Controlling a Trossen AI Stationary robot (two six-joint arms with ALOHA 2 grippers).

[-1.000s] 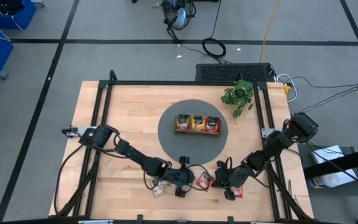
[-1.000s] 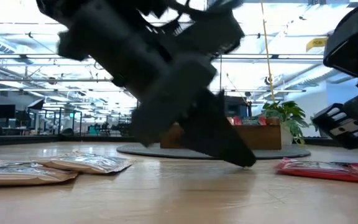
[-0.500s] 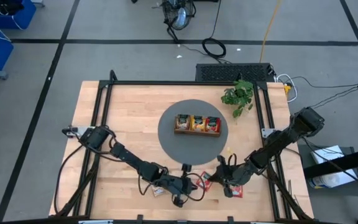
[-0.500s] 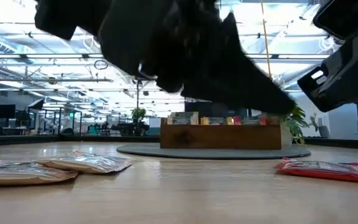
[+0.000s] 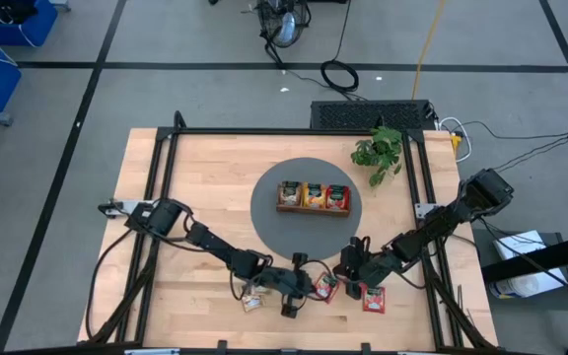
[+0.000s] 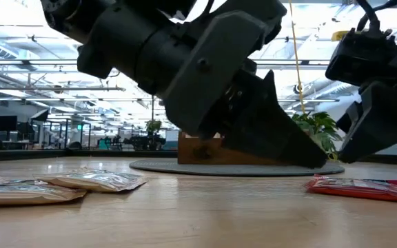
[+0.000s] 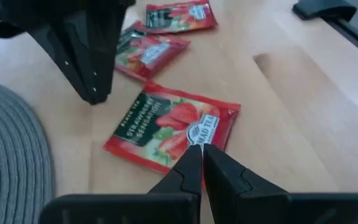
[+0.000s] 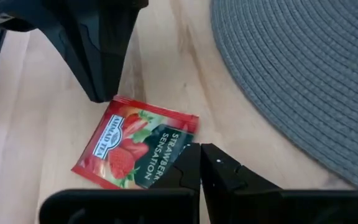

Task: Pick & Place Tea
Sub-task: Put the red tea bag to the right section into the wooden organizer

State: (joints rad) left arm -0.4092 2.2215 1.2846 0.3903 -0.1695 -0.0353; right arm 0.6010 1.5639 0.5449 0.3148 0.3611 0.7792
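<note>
Near the bench's front edge, the left claw [image 7: 202, 149] and right claw [image 8: 201, 148], both pinched shut and empty, meet over a red strawberry sachet [image 7: 171, 127] lying flat beside the grey mat [image 5: 264, 212]. Picking seems underway; next, a claw must open and grip. Beyond, the wooden tray [image 5: 313, 198] holds sachets, their count unclear.

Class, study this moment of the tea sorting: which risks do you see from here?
1. Left gripper and right gripper, both shut, point at the same red strawberry sachet from opposite sides; the arms might collide.
2. Shut fingers may only push the flat sachet across the table, towards the other red sachets.
</note>
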